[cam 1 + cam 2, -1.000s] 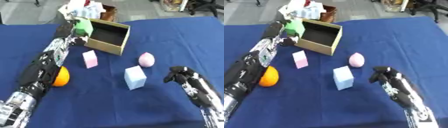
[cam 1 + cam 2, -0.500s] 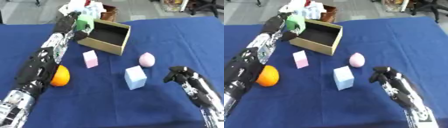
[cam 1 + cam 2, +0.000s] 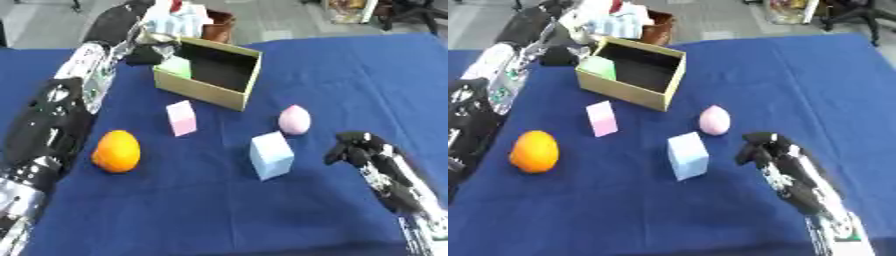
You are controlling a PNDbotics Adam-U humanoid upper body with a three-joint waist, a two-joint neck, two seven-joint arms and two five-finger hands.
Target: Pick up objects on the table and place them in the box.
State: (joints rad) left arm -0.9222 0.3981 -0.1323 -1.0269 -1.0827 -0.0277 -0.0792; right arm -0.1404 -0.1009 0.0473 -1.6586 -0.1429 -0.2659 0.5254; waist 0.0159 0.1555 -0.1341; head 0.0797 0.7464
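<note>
Four things lie outside the box (image 3: 210, 93) — a pink block (image 3: 181, 117) in front of it, a pink egg (image 3: 294, 120) to its right front, a pale blue cube (image 3: 270, 155) nearer the robot, an orange (image 3: 116, 151) to the left front. A green block (image 3: 178, 67) sits at the box's left inner wall, likely because the left hand (image 3: 150, 47), at that rim, is delivering it — whether its fingers grasp it, I cannot tell. The right hand (image 3: 357, 150), curled and holding nothing, waits right of the cube, well away from the box.

Left hand (image 3: 144, 50) withdrew; green block (image 3: 178, 66) now inside box (image 3: 200, 92)
</note>
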